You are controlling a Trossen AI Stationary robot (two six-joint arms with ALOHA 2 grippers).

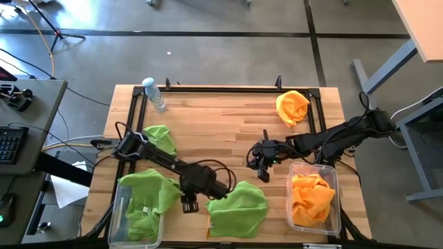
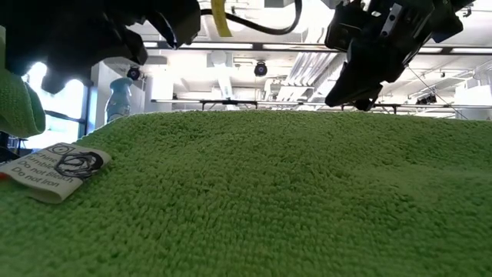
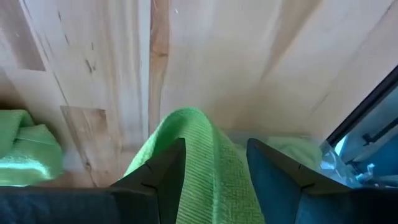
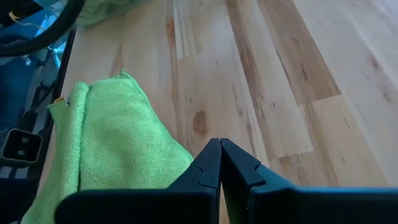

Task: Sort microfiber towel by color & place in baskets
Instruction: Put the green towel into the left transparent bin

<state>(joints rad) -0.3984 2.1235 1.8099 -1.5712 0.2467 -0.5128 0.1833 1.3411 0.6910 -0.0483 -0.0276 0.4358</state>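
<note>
With a fold of lime green towel (image 3: 205, 162) between its two parted fingers, the left gripper (image 1: 190, 202) hangs at the near side of the table, just beside the left basket (image 1: 123, 228), which has green cloth heaped in and over it. Another green towel (image 1: 239, 207) lies flat just to its right, and a third (image 1: 160, 138) sits crumpled farther back on the left. The right gripper (image 1: 262, 166) hovers mid-table, fingers pressed together on nothing. Next to it the right basket (image 1: 336, 181) holds orange-yellow cloth, and one orange-yellow towel (image 1: 292, 107) lies loose near the far right corner. The wooden table (image 1: 221, 124) is bare through its middle; a water bottle (image 1: 154, 94) stands near the far left edge. Grey floor surrounds the table, with a desk and keyboard (image 1: 12, 144) to the left.
</note>
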